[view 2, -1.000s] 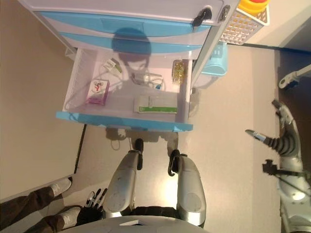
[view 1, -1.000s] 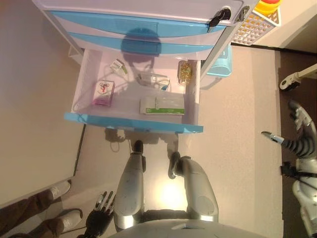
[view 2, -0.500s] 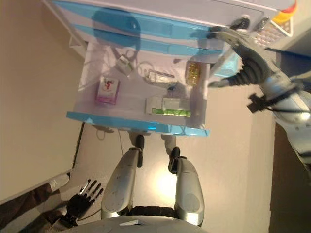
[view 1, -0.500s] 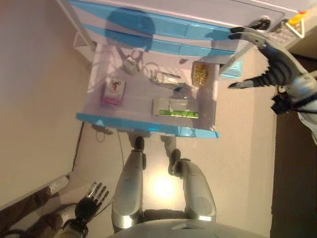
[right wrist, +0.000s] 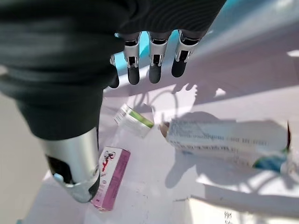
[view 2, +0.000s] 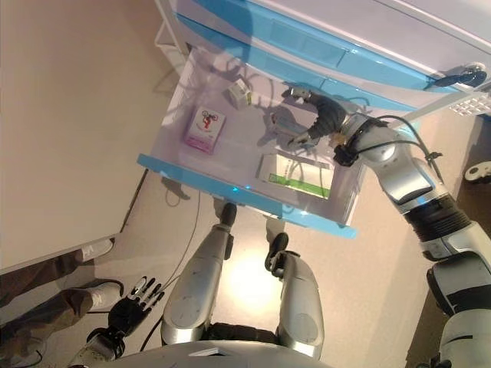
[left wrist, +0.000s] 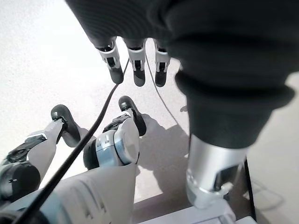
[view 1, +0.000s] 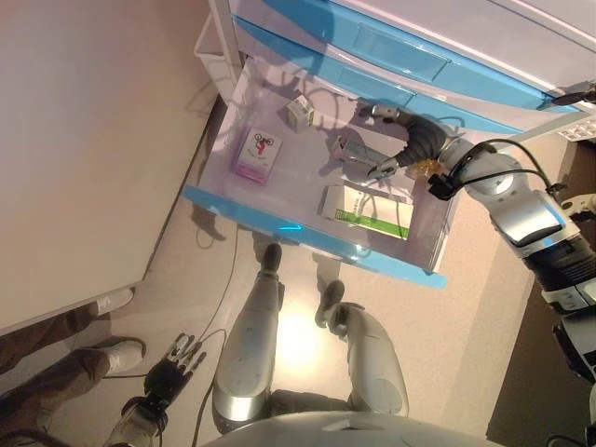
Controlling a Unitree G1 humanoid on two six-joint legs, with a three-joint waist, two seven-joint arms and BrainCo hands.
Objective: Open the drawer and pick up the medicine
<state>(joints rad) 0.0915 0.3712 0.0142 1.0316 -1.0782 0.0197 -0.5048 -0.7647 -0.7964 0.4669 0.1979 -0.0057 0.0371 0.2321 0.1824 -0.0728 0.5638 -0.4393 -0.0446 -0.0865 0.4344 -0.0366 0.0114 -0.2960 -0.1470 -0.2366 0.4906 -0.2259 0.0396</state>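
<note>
Nearest the robot, the left hand hangs low by the floor with fingers loosely spread, holding nothing; a person's shoes stand just beside it. Beyond that, the drawer is fully pulled out, blue front edge nearest, so the opening step reads as done. Along the front edge at the right lies a green-and-white box; toward the left edge, a pink box; at the back left, a small white-green packet; mid-drawer, a long white carton; a pack of yellow capsules was at the back right corner a second ago and is now mostly hidden behind the wrist. Change since one second ago: the right hand was out to the right, clear of the cabinet; half a second ago it was level with the cabinet's right corner; it is now inside the drawer, over the middle-right, above the white carton. Its fingers are straight and apart from the thumb, holding nothing. No medicine is lifted yet; all packs rest on the drawer floor. Judgement: reach phase complete, grasp pending; the carton directly under the palm looks the likeliest target, and its flat lie may make pinching awkward.
</note>
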